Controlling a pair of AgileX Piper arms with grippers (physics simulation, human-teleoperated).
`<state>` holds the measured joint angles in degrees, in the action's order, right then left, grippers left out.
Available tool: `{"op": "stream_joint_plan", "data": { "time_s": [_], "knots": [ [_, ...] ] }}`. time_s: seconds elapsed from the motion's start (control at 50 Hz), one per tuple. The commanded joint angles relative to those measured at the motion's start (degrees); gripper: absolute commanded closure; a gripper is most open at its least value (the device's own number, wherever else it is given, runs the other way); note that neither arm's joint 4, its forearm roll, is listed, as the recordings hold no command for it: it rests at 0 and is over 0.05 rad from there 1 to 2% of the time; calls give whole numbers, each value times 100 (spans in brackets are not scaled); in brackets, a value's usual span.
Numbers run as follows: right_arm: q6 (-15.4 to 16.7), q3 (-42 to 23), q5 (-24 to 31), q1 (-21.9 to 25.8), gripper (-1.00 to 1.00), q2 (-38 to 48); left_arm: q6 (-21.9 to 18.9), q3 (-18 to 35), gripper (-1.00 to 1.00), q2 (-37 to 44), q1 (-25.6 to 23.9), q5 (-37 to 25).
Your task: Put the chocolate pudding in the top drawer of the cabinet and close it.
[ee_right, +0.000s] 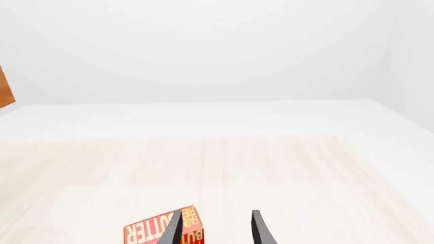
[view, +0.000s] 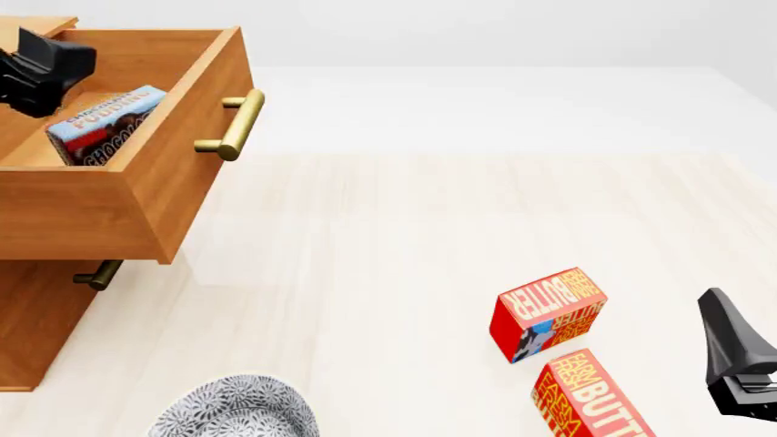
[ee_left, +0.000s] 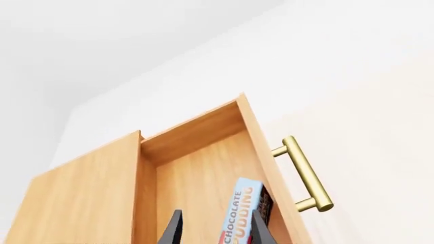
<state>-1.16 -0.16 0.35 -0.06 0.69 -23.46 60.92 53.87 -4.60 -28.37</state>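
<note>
The chocolate pudding (view: pixel 107 125) lies inside the open top drawer (view: pixel 182 173) of the cabinet (view: pixel 36 319). The left gripper (ee_left: pixel 215 231), fingers apart and empty, hovers above it. The right gripper (ee_right: pixel 215 229) idles, fingers apart, near the butter box (view: pixel 549 311). Only closing the drawer seems left.

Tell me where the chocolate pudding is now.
In the front view, the chocolate pudding lies at far left inside the open top drawer, beside the left gripper.
</note>
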Motion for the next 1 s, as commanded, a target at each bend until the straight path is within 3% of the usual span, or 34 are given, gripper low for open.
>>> {"op": "stream_joint_plan", "data": {
  "time_s": [0.02, 0.2, 0.46, 0.76, 1.0],
  "knots": [
    [-1, 0, 0, 0, -100, 2, 64, 258, -100, -225, -111, -267],
    [-1, 0, 0, -1, -100, 0, 345, 491, -100, -318, -316, -501],
    [-1, 0, 0, 1, -100, 1, 240, 776, -100, -715, -725, -866],
    [0, 0, 0, 2, -100, 0, 158, 776, -100, -909, -1228, -1190],
    [0, 0, 0, 1, -100, 0, 91, 462, -100, -872, -1549, -1016]
  ]
}}
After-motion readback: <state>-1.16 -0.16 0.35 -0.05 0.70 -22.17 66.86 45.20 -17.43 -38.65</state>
